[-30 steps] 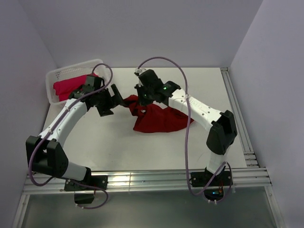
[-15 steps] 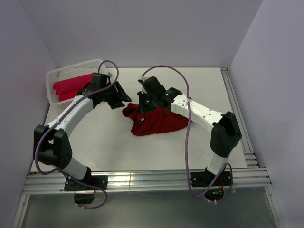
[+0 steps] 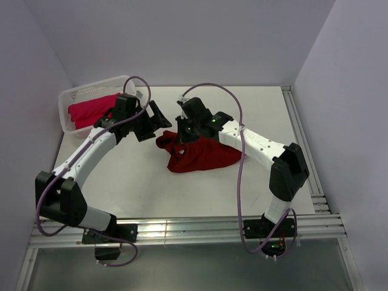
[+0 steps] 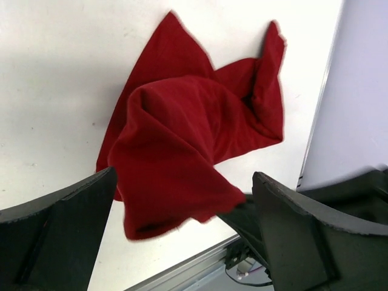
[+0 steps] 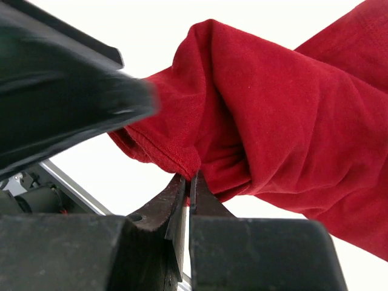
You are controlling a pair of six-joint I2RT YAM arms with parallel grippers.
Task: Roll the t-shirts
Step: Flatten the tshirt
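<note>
Left gripper [image 3: 159, 117] lifted off edge of crimson t-shirt [image 3: 203, 155], wide, empty; right gripper [image 5: 189, 179] clamped on hem.

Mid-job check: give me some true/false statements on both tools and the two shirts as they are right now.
1. The right tool is shut on an edge of the dark red shirt. True.
2. The left tool also grips that shirt. False: it is open, gripping nothing.
3. The pinkish-red shirt lies in the white basket. True.
4. The dark red shirt is neatly rolled. False: it lies bunched on the table.
</note>
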